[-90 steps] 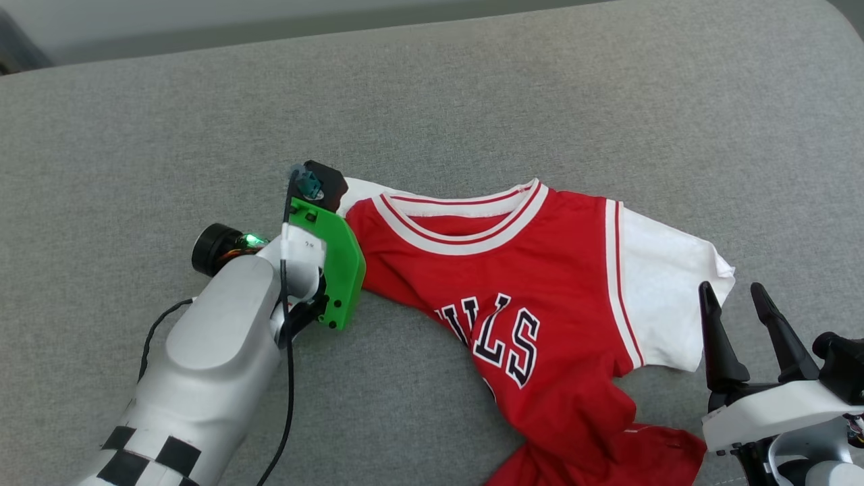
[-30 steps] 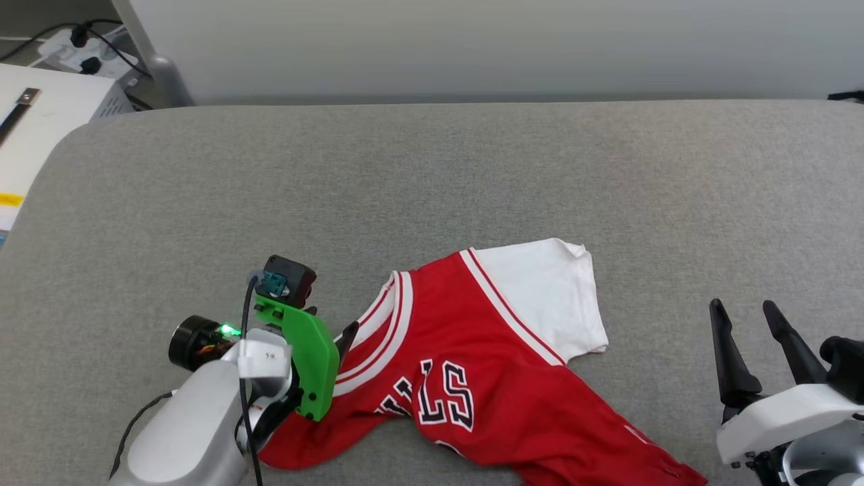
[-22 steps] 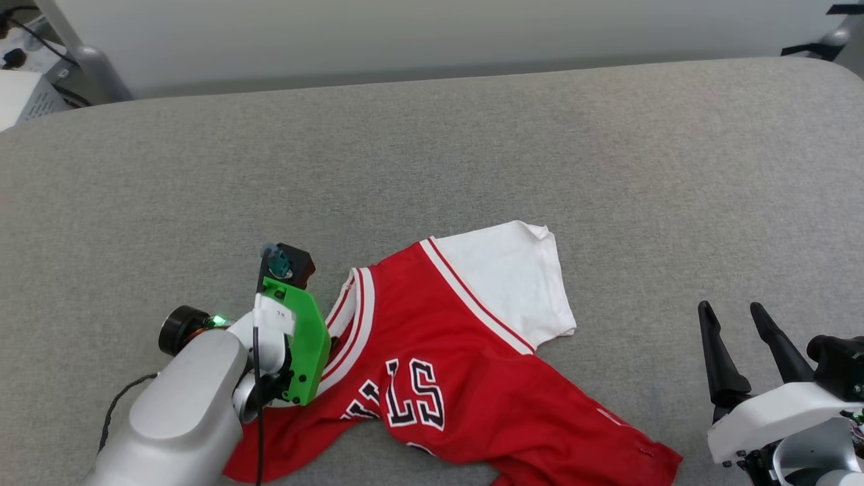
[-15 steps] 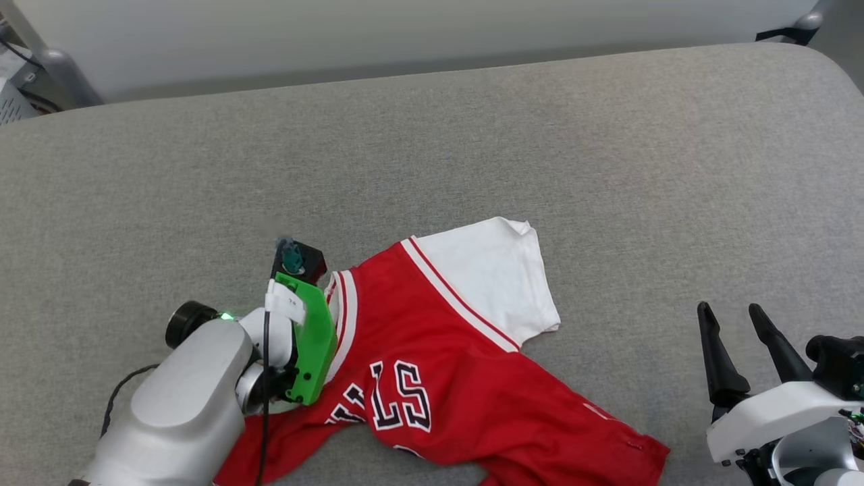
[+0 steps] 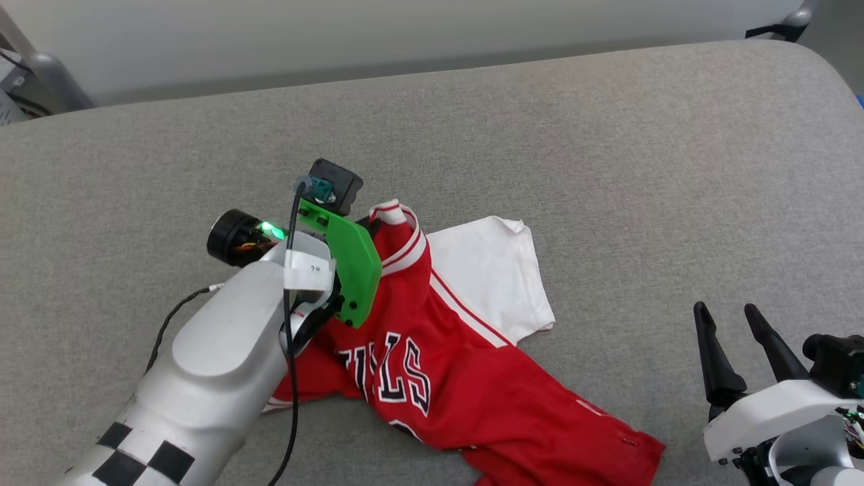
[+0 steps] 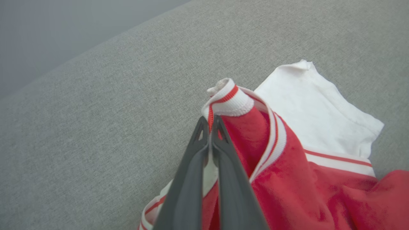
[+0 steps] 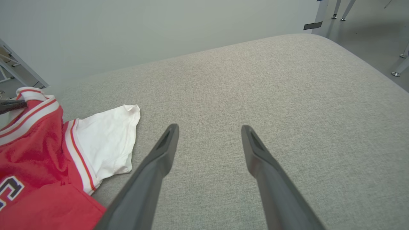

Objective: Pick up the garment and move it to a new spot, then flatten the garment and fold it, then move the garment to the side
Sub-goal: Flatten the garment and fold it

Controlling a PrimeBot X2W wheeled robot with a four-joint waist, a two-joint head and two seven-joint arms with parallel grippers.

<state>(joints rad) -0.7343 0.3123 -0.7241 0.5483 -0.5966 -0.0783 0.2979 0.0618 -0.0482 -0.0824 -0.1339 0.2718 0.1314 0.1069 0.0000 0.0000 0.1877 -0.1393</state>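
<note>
Garment (image 5: 466, 398) neck raised | left gripper (image 6: 210, 120) clamps it (hem cropped) | right gripper (image 7: 210, 126) apart

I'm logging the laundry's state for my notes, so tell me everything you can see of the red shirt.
The garment is a red jersey-style T-shirt of soft-looking knit cloth, with a striped red-and-white collar and black white-outlined letters on the chest. It lies crumpled on the grey padded surface, one white short sleeve spread flat, the hem trailing toward the robot's right. The left gripper is shut on the collar, lifting it into a peak. The right gripper is open, apart from it.
</note>
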